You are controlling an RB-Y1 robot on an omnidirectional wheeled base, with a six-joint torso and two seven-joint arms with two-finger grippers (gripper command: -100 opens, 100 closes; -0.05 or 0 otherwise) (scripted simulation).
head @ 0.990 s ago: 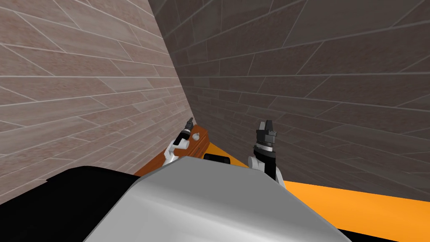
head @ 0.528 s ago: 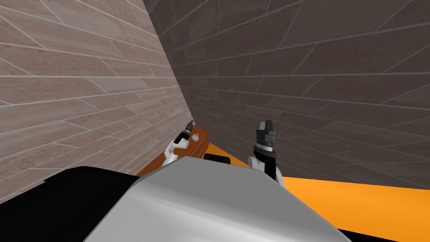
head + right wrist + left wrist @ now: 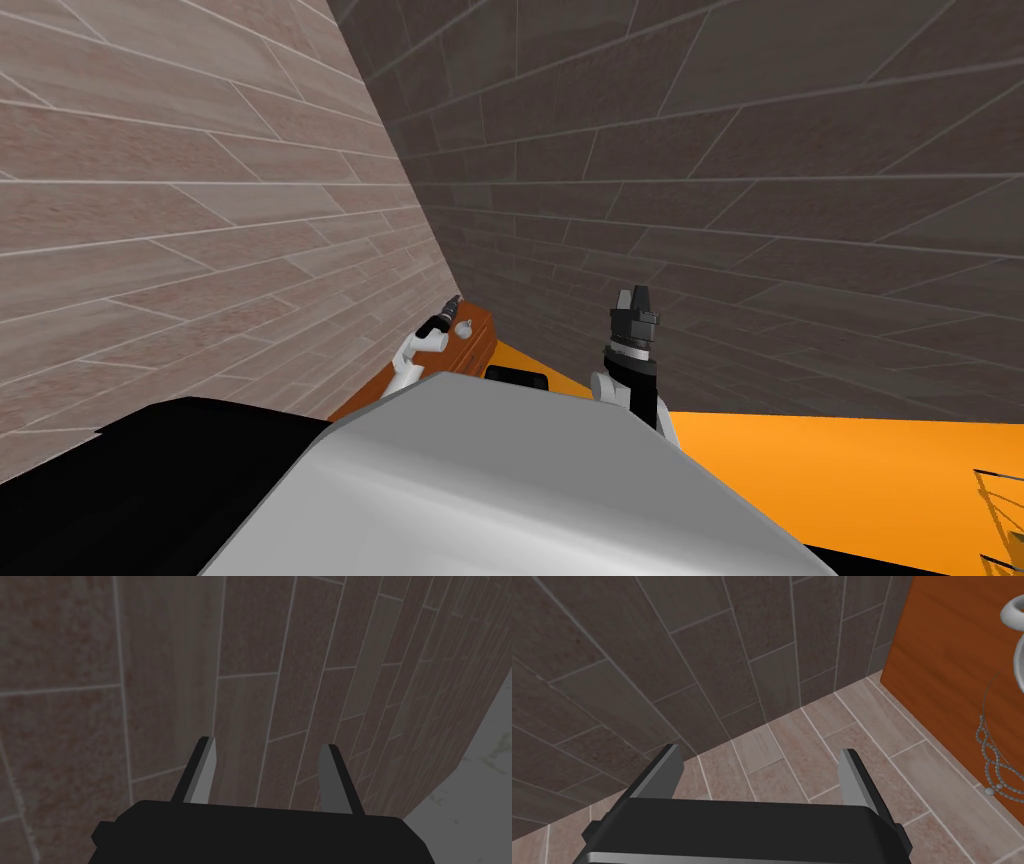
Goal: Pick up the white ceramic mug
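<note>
A small white mug (image 3: 464,327) stands on a brown wooden cabinet top (image 3: 478,340) in the corner where two tiled walls meet. My left gripper (image 3: 453,301) hovers over the cabinet's far end, just beyond the mug, with its fingers open and nothing between them. In the left wrist view the left gripper (image 3: 757,768) points at the wall corner, and the mug's white rim (image 3: 1013,613) shows off to one side over the wood (image 3: 947,651). My right gripper (image 3: 634,296) is raised in front of the dark wall, and the right wrist view shows this gripper (image 3: 265,771) open and empty.
A bead necklace (image 3: 992,761) lies on the wood near the mug. The light tiled wall (image 3: 200,230) runs close along the left, the dark one (image 3: 750,200) ahead. An orange floor (image 3: 850,470) spreads to the right, where a lattice-like object (image 3: 1000,510) stands.
My head view has swung, so the walls slant differently and the lattice object has come into sight at the lower right. Both grippers sit almost where they were.
</note>
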